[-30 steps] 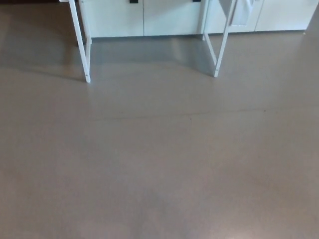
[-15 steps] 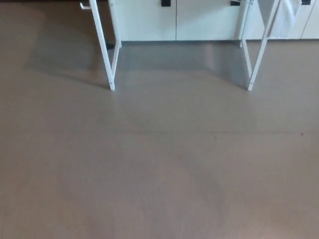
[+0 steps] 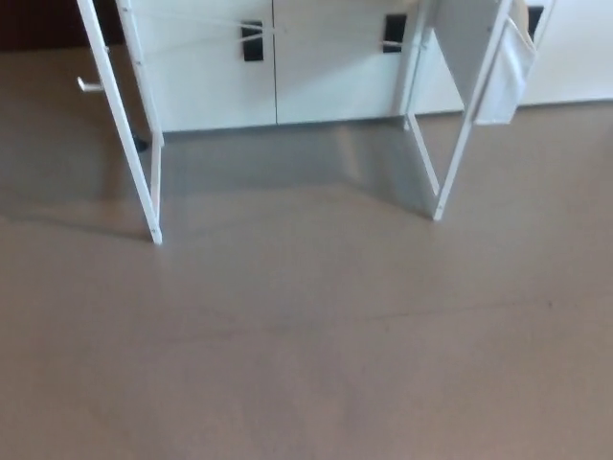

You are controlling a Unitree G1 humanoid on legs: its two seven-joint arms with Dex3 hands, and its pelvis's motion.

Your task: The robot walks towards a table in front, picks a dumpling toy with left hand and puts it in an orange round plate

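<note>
counter legs point(image 3: 124, 134) loom bigger than a second ago, so it's closing in; neither hand in shot, can't tell their state

floor point(image 3: 306, 364): bare grey-brown, faint seam across | white table legs point(image 3: 124, 125): 10 and 2 o'clock | white cabinets point(image 3: 316, 67), black handles point(image 3: 252, 40): 12 o'clock
</note>
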